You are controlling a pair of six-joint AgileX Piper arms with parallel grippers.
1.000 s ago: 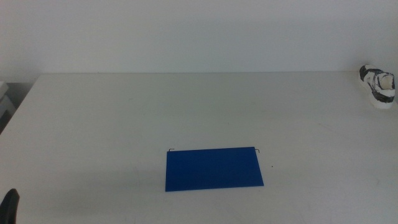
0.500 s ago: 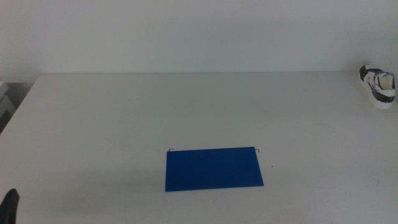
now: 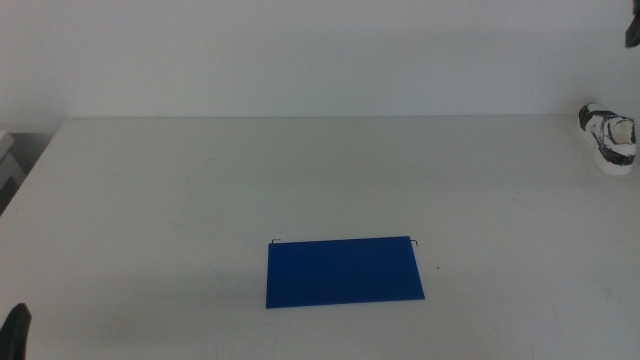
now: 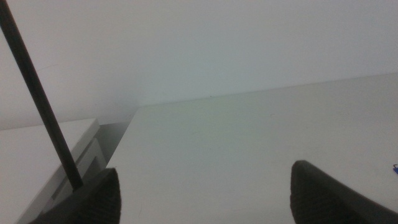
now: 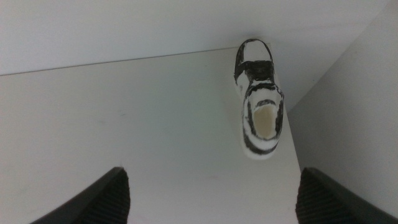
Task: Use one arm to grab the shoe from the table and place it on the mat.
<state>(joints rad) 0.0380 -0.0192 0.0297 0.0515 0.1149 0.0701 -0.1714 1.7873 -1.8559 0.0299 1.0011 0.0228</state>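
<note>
**Reaching for a shoe at the far right corner**

Showing, from largest to smallest: white table (image 3: 300, 180); blue mat (image 3: 344, 270) lying flat near the front centre; white-and-black shoe (image 3: 609, 138) standing upright at the far right corner, close to the right edge and well apart from the mat. Seen from the right wrist with the opening upward and the heel nearer the camera (image 5: 259, 98). Right gripper (image 5: 211, 193) spread wide, holding nothing, poised above bare table short of the shoe. Left gripper (image 4: 205, 193) likewise parted and empty, waiting at the front left corner. Judged light, with soft collar and upper over a firmer sole; likely to squash rather than slip. Best taken across the sides at mid-length, or over the heel collar, jaws straddling the narrow width. Worth guarding against nudging it off the nearby edge.
</note>
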